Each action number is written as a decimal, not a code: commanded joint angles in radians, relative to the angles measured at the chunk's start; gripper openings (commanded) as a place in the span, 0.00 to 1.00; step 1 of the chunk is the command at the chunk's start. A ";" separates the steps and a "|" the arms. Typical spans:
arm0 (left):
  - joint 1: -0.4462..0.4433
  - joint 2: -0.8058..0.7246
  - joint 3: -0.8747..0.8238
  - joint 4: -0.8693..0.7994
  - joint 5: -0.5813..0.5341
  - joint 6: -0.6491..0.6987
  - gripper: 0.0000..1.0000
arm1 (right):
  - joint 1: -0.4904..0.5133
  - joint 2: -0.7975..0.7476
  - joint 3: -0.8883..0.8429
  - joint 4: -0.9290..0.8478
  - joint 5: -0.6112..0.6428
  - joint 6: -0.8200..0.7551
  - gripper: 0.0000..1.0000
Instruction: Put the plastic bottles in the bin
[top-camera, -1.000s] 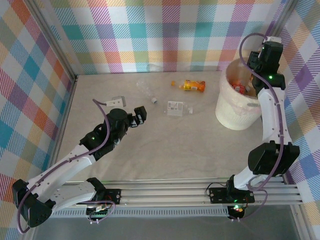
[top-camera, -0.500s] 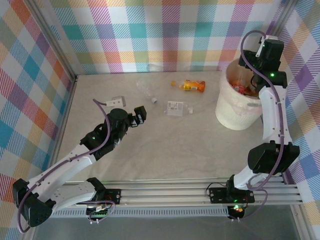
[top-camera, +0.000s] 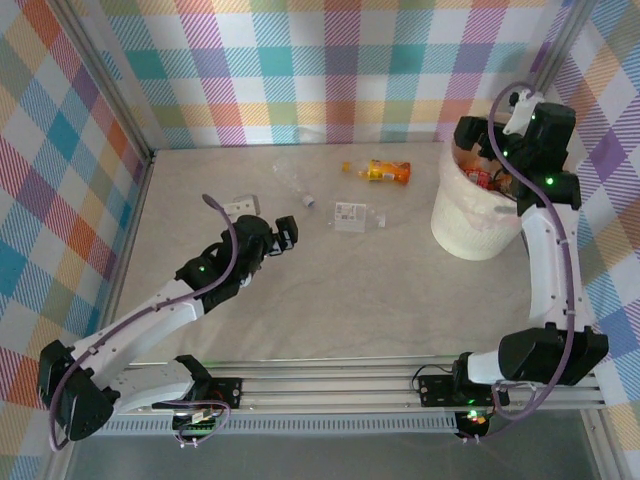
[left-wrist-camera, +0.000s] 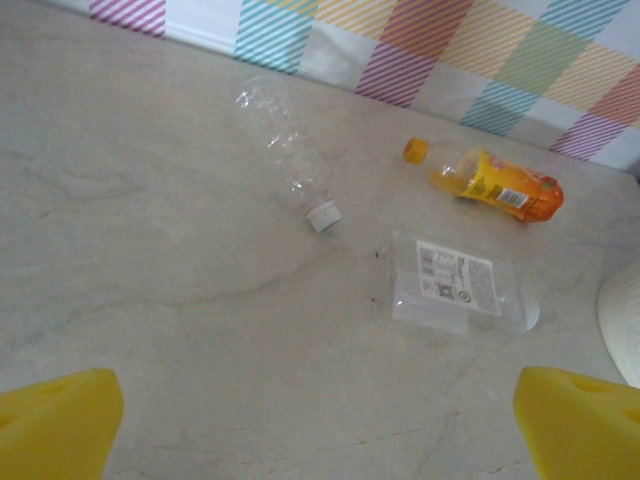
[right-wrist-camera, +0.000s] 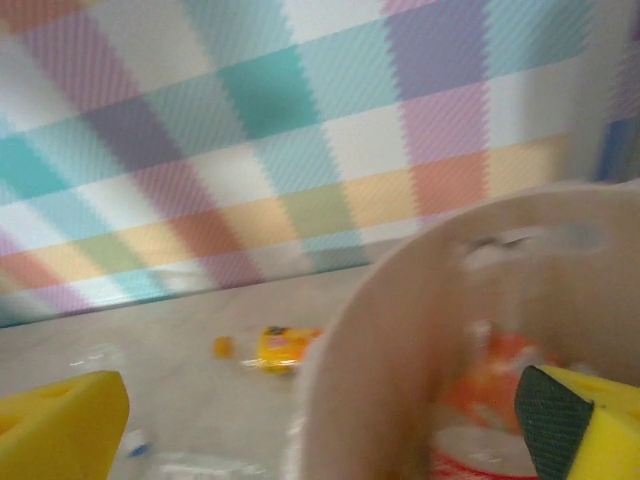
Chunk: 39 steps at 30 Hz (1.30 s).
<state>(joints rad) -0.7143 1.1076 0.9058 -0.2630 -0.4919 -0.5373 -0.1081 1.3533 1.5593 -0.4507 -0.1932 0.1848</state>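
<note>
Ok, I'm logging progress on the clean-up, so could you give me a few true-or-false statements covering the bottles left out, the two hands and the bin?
1. Three bottles lie on the table outside the bin. True: a clear bottle, an orange bottle and a flattened bottle with a white label.
2. The left hand is shut on a bottle. False: it is open and empty, short of all three.
3. The right hand is up at the bin. True: it is open, at the rim.
4. The bin is empty. False: orange and red bottles lie inside it.
5. The orange bottle stands upright. False: it lies on its side near the back wall.
</note>
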 joint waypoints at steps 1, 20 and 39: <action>0.018 0.031 0.040 -0.006 -0.028 -0.051 1.00 | -0.004 -0.055 -0.096 0.146 -0.264 0.128 1.00; 0.100 0.372 0.203 -0.054 -0.028 -0.212 1.00 | 0.384 -0.305 -0.448 0.314 -0.302 0.246 1.00; 0.268 1.020 0.803 -0.199 0.275 -0.210 1.00 | 0.522 -0.387 -0.605 0.360 -0.153 0.226 1.00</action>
<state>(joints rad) -0.4595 2.0647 1.6215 -0.3847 -0.2817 -0.7475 0.4068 0.9997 0.9421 -0.0921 -0.3752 0.4500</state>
